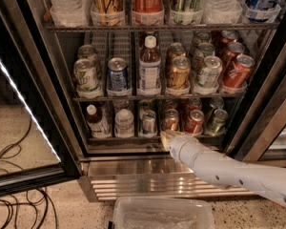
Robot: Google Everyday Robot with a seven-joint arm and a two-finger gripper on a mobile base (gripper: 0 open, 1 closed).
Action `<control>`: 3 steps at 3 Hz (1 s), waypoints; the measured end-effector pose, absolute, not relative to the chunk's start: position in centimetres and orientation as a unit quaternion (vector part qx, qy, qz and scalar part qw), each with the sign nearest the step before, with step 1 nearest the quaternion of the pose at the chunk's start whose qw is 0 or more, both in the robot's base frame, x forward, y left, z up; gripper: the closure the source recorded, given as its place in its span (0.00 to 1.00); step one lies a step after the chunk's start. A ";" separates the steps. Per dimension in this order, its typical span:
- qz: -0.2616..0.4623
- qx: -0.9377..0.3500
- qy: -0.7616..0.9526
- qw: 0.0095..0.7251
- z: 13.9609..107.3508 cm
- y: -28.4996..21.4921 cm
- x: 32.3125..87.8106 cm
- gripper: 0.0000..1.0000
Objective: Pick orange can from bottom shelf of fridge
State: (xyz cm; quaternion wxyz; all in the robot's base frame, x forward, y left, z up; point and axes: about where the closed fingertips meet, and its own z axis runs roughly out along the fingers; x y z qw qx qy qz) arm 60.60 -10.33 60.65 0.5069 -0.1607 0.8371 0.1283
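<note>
- Approach step: the gripper [167, 138] sits at the front edge of the bottom shelf [119, 138], just below the orange can [170, 120]; open or closed, I can't tell.
- Next, I'd say: rise and surround that can.

Clear plastic bin [163, 214] on the floor — black cables [42, 208] coiled at left, well apart.

The floor [24, 132] is pale and speckled. Black cables [12, 206] lie on it at 8 o'clock. A bright light strip [24, 99] glows at 9 o'clock. A clear plastic bin [162, 214] sits at 6 o'clock. The gripper [167, 138] is just off the middle, at 5 o'clock.
</note>
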 end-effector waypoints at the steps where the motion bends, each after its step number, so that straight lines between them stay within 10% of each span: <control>1: 0.091 -0.155 0.825 0.535 60.9 -11.0 61.3 0.62; 3: 0.087 -0.157 0.798 0.575 60.8 -10.8 63.1 0.60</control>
